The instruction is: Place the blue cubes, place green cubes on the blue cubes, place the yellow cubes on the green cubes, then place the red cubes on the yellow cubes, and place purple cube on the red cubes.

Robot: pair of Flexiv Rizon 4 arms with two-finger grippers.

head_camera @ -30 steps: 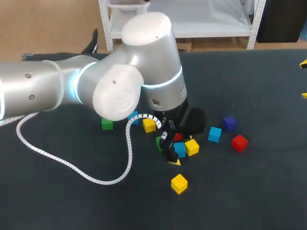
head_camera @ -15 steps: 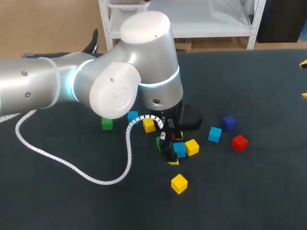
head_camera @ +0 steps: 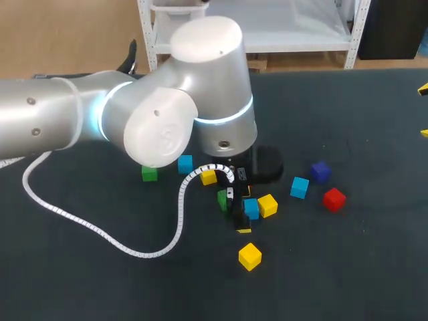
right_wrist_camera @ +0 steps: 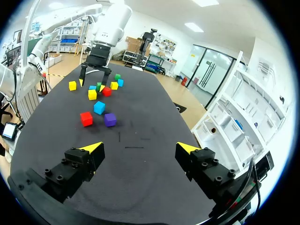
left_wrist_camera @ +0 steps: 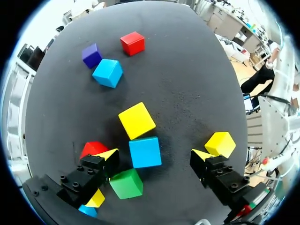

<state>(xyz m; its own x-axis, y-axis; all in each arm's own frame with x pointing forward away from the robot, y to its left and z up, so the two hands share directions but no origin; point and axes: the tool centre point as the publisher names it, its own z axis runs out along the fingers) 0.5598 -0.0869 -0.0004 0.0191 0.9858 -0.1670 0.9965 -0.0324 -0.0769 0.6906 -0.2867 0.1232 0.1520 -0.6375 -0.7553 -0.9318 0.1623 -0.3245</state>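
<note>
Over the cluster on the table (head_camera: pixel 361 267) | we are hovering our left gripper (left_wrist_camera: pixel 154 155) wide open astride a blue cube (left_wrist_camera: pixel 145 151), untouched | right gripper (right_wrist_camera: pixel 139 147) is sitting wide, empty | no stack is showing; every layer is waiting, we judge.

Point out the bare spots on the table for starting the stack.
Bare cloth lies along the front edge, beside the white cable and the lone yellow cube, and on the right beyond the red cube and purple cube. It is crowded around the left tool, where the blue cube, green cube and others sit packed.
</note>
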